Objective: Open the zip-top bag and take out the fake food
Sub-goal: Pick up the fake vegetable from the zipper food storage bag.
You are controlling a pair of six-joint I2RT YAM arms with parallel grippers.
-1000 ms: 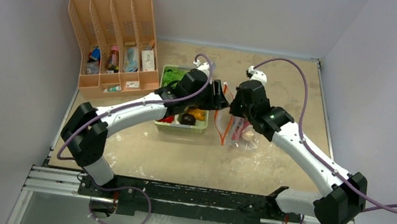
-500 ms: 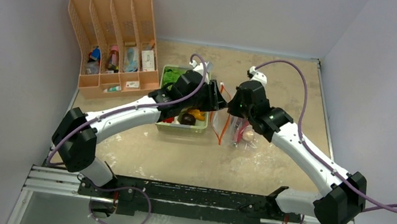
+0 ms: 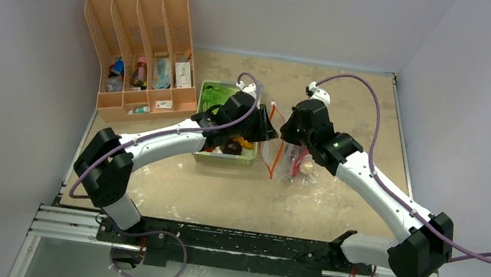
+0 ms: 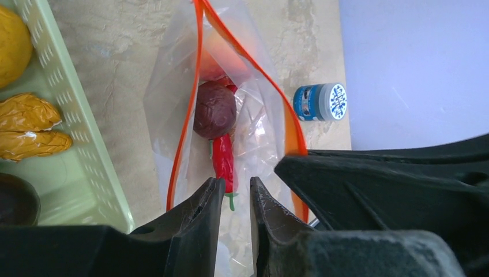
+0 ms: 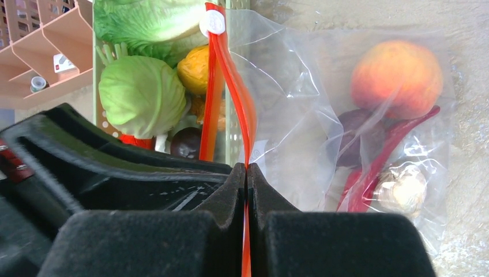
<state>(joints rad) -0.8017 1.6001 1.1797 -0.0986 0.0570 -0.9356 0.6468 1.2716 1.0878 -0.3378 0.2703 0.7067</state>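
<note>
The zip-top bag (image 3: 293, 160) lies right of the green tray, its orange-red zip strip (image 5: 222, 63) parted into an open mouth. My right gripper (image 5: 247, 168) is shut on one side of that strip. My left gripper (image 4: 236, 186) sits in the bag's mouth, its jaws a narrow gap apart; nothing is clearly pinched. Just beyond its fingertips lies the red chili (image 4: 223, 158), green stem toward the gap. Deeper in are a dark purple round piece (image 4: 214, 109), the peach (image 5: 396, 70) and a beige piece (image 5: 401, 187). The cabbage (image 5: 141, 95) rests in the tray.
The pale-green tray (image 3: 222, 157) holds lettuce (image 5: 150, 23), a yellow pepper (image 5: 193, 69) and other toys, close on the bag's left. A tan file organizer (image 3: 140, 53) stands at the back left. A small blue-and-white jar (image 4: 320, 102) sits on the table beyond the bag.
My left gripper's jaws have narrowed and its wrist has shifted slightly toward the tray, into the bag's mouth. The right gripper has kept its hold on the strip.
</note>
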